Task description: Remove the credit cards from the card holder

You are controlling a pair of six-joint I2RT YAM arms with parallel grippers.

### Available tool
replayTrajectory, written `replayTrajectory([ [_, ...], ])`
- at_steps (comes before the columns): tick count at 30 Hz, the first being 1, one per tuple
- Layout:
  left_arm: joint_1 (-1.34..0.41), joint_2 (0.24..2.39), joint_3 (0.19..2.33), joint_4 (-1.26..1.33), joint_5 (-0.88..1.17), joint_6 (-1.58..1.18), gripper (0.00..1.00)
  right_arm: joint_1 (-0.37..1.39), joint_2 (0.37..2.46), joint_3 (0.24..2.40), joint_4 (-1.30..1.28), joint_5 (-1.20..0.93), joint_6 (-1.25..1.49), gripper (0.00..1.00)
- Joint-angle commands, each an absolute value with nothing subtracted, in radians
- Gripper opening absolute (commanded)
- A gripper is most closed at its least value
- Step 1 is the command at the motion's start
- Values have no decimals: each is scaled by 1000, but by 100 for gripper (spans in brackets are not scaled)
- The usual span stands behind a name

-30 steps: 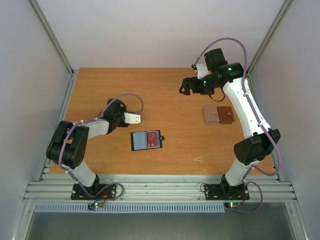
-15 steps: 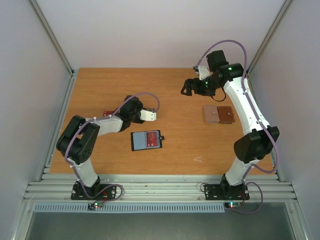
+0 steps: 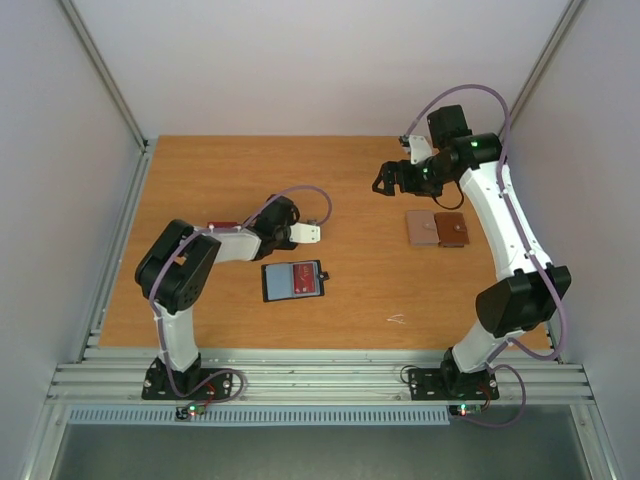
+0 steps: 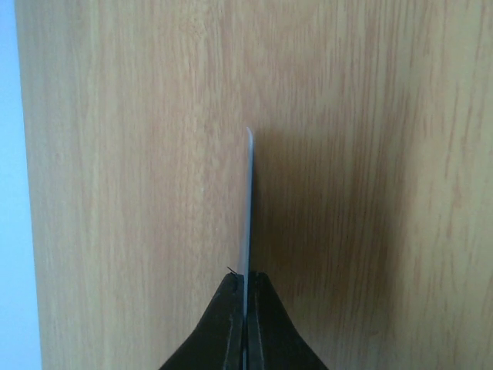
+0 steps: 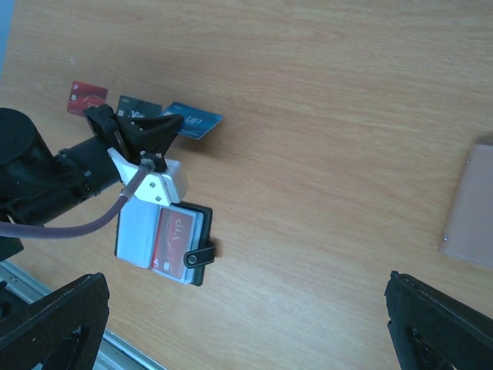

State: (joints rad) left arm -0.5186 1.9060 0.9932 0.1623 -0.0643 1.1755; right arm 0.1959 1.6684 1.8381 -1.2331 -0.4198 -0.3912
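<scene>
The card holder point(image 3: 293, 280) lies open on the table, a dark red card in its right pocket; it also shows in the right wrist view point(image 5: 163, 237). My left gripper point(image 3: 280, 216) is shut on a blue credit card point(image 4: 249, 200), seen edge-on between its fingertips point(image 4: 246, 276). In the right wrist view that blue card point(image 5: 192, 122) sticks out of the left gripper point(image 5: 163, 125), low over the wood beyond the holder. A dark red card point(image 3: 222, 226) point(image 5: 86, 96) and a dark card point(image 5: 139, 108) lie on the table. My right gripper point(image 3: 385, 180) point(image 5: 246, 312) is open, empty and held high.
Two wallets, one pinkish and one brown, lie side by side at the right, under the right arm; the pinkish one's edge shows in the right wrist view point(image 5: 471, 206). A small white scrap point(image 3: 397, 319) lies near the front. A metal rail point(image 3: 320, 378) runs along the near edge.
My left arm has stretched to the right, uncovering the dark red card on the table. My right gripper has drifted slightly right.
</scene>
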Motion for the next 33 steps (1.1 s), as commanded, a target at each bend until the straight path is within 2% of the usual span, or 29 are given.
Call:
replayTrajectory([
  [1, -525, 1930, 978, 168, -45, 1159, 0, 181, 1629, 1822, -1220, -431, -408, 99],
  [8, -533, 1922, 954, 207, -16, 1196, 2, 179, 1634, 1831, -1220, -442, -408, 99],
  [15, -545, 1897, 937, 157, -3, 1170, 29, 179, 1634, 1838, -1221, -445, -408, 99],
  [21, -562, 1843, 931, 101, -3, 1110, 41, 179, 1631, 1837, -1223, -455, -408, 99],
  [28, -567, 1670, 930, 5, 76, 904, 49, 179, 1629, 1826, -1218, -481, -387, 99],
  [33, -565, 1472, 945, -164, 65, 582, 53, 192, 1621, 1744, -1178, -529, -321, 91],
])
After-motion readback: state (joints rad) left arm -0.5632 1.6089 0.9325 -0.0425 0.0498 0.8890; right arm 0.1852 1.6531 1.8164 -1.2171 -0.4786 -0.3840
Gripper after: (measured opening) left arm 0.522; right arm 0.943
